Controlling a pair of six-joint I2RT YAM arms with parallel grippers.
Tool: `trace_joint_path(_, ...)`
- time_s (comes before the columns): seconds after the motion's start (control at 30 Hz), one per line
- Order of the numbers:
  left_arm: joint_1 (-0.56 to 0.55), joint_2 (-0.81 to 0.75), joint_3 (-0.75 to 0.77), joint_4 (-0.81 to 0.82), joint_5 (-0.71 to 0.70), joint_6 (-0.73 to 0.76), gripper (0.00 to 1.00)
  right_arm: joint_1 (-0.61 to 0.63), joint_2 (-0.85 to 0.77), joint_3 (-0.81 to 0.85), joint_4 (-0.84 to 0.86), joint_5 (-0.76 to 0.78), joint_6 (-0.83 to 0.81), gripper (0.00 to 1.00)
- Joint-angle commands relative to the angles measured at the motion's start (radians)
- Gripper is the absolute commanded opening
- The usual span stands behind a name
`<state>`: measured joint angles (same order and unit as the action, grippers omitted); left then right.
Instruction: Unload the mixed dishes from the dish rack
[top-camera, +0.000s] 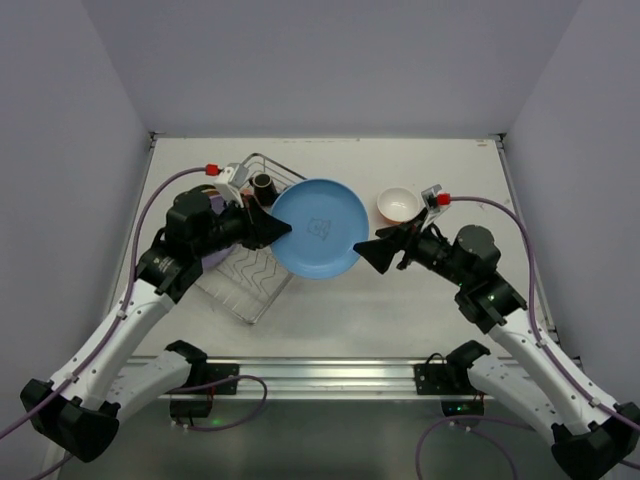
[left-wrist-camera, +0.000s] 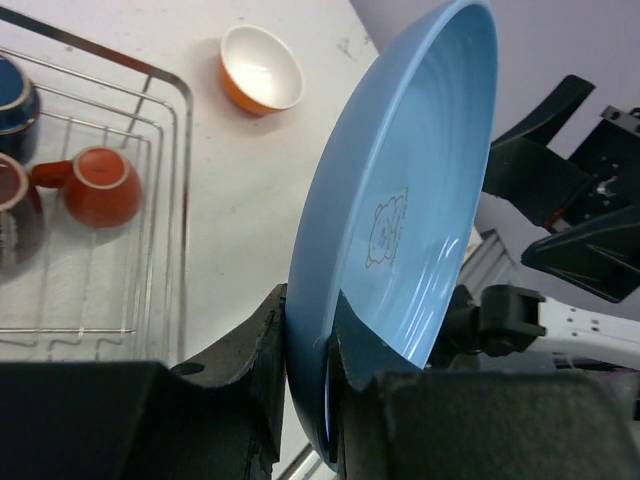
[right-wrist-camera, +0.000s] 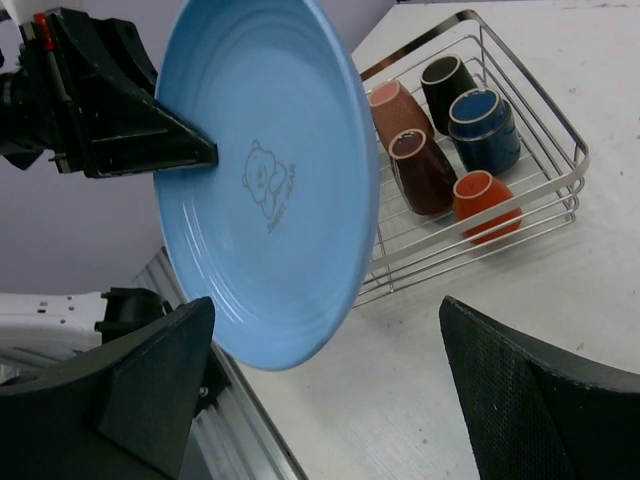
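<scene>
Left gripper (top-camera: 284, 228) clamped on the rim of the blue plate (top-camera: 318, 228), which is held tilted in the air just beside the dish rack (top-camera: 250, 282). Right gripper (top-camera: 368, 250) has its fingers wide apart, near the plate. I judge the plate stiff, glossy and slip-prone; take the opposite rim.

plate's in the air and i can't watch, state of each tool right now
Left tool: closed on the blue plate, gripping its rim.
Right tool: open, holding nothing.
</scene>
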<state>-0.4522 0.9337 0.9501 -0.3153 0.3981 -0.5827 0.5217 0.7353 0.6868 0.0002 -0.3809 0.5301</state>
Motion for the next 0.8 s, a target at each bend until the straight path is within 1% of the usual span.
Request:
trace_joint_path(0.0, -0.003, -0.055, -0.042, 0.228, 0.14, -0.135, 0.0, 0.0, 0.016, 0.065, 0.003, -0.013, 0.024, 0.94)
trace_joint_path(0.13, -0.003, -0.059, -0.073, 0.232, 0.13, -0.134, 0.0, 0.0, 0.056, 0.095, -0.055, -0.001, -0.002, 0.81)
trace_joint_path(0.17, -0.003, -0.058, -0.079, 0.232, 0.13, -0.132, 0.0, 0.0, 0.076, 0.12, -0.068, -0.001, -0.007, 0.73)
trace_joint_path(0.27, -0.005, -0.047, -0.099, 0.231, 0.117, -0.115, 0.0, 0.0, 0.105, 0.167, -0.107, 0.01, -0.022, 0.59)
trace_joint_path(0.3, -0.005, -0.041, -0.1, 0.22, 0.104, -0.089, 0.0, 0.001, 0.122, 0.18, -0.129, 0.025, -0.028, 0.53)
trace_joint_path(0.37, -0.003, -0.035, -0.097, 0.171, 0.061, -0.063, 0.0, 0.0, 0.137, 0.21, -0.153, 0.054, -0.036, 0.5)
trace_joint_path(0.4, -0.005, -0.027, -0.097, 0.156, 0.055, -0.042, 0.0, 0.0, 0.154, 0.215, -0.16, 0.063, -0.044, 0.46)
trace_joint_path(0.43, -0.005, -0.027, -0.099, 0.15, 0.053, -0.039, 0.0, 0.0, 0.165, 0.221, -0.172, 0.082, -0.053, 0.45)
trace_joint_path(0.6, -0.005, -0.032, -0.096, 0.154, 0.048, -0.031, 0.0, 0.02, 0.249, 0.246, -0.18, 0.073, -0.053, 0.41)
trace_joint_path(0.7, -0.005, -0.027, -0.093, 0.151, 0.056, -0.022, 0.0, 0.055, 0.291, 0.267, -0.201, 0.135, -0.053, 0.39)
trace_joint_path(0.73, -0.005, -0.026, -0.091, 0.142, 0.059, -0.019, 0.0, 0.057, 0.294, 0.272, -0.2, 0.142, -0.044, 0.37)
trace_joint_path(0.77, -0.005, -0.024, -0.091, 0.137, 0.061, -0.014, 0.0, 0.06, 0.297, 0.272, -0.195, 0.148, -0.042, 0.3)
